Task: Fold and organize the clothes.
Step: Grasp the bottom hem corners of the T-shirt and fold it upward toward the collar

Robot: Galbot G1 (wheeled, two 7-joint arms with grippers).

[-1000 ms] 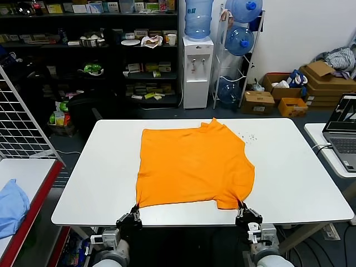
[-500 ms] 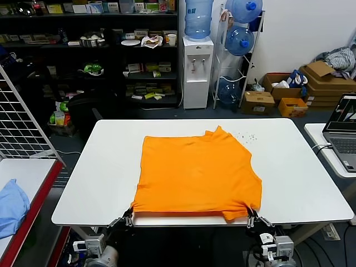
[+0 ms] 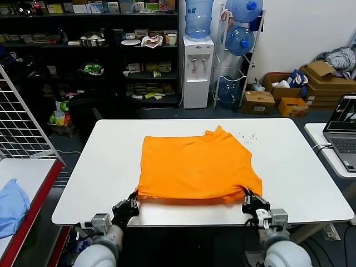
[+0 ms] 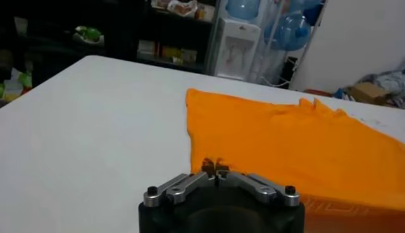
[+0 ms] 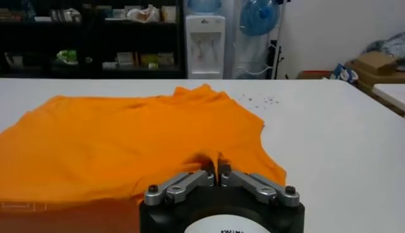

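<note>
Cloth covers the middle of the table point(image 3: 83, 178): the orange shirt point(image 3: 197, 164) is spread, its near edge lifted off the table and running side to side between the two pincers, its length running the same way, collar end at the right. The left gripper point(image 3: 131, 201) sits at the near left corner of that edge, fingers together and clamped on the shirt; in its wrist view the shirt point(image 4: 285, 142) spreads ahead of the tips and off toward the other arm. The right gripper point(image 3: 248, 199) sits at the near right corner, likewise pinched tight on the fabric, and from its wrist view the shirt point(image 5: 126, 145) stretches forward and across toward the left arm. Each arm is equally close to its own corner, so neither has the advantage; a fold would likely call for both corners to travel forward together, over the body of the shirt toward its far side edge. The table is white, smooth and bare around the cloth, with free surface beyond the collar. Left of the left gripper, on a lower side table, lies a blue cloth point(image 3: 11, 207). Beyond the table stand dark shelves point(image 3: 89, 55), a water dispenser point(image 3: 197, 69) and cardboard boxes point(image 3: 278, 94); a laptop point(image 3: 345, 130) sits right of the right gripper.
</note>
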